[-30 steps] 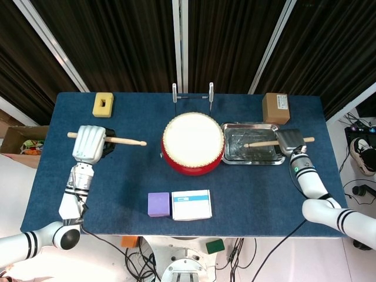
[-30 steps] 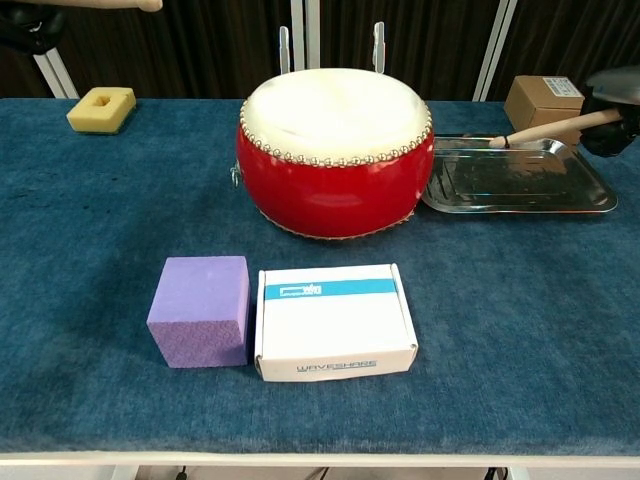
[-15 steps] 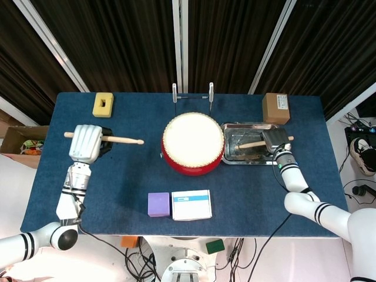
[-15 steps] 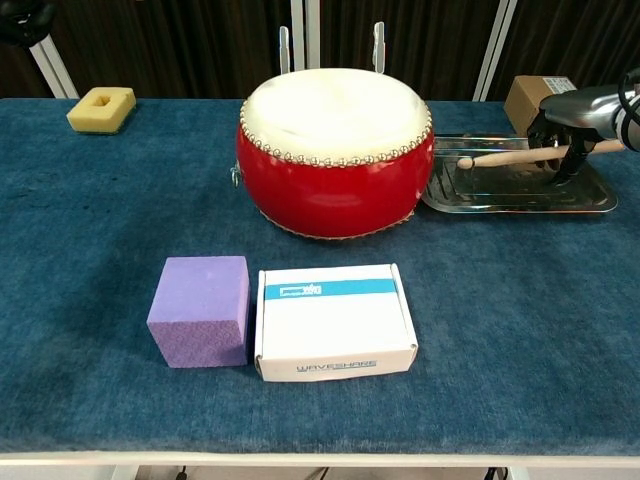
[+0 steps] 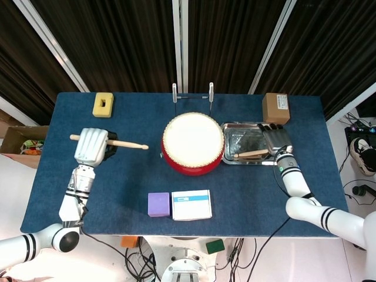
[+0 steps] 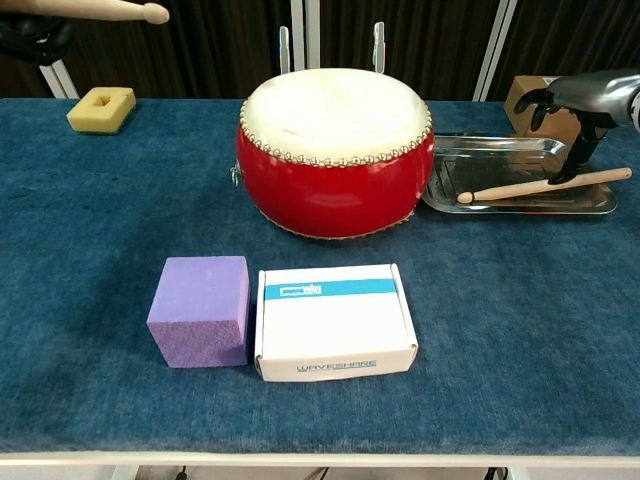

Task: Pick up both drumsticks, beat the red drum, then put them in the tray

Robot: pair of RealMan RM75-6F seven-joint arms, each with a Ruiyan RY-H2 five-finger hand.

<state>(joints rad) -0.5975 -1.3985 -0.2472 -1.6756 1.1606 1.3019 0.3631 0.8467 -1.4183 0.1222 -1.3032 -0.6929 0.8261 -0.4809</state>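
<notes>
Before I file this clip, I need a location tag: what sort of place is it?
Probably a lab or demo setup rather than a home: a blue-covered table against black curtains, cables trailing on the floor beneath, and staged props such as the red drum and purple block.

Head view: high, looking straight down. Chest view: low, forward, close. Both share red drum (image 5: 193,143) (image 6: 335,150).

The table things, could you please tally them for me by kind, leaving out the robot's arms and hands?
Drumsticks: 2, one held over the table, one lying in the tray
Drum: 1
Tray: 1
Boxes: 2, white and brown cardboard
Foam blocks: 2, purple and yellow
Total: 8
</notes>
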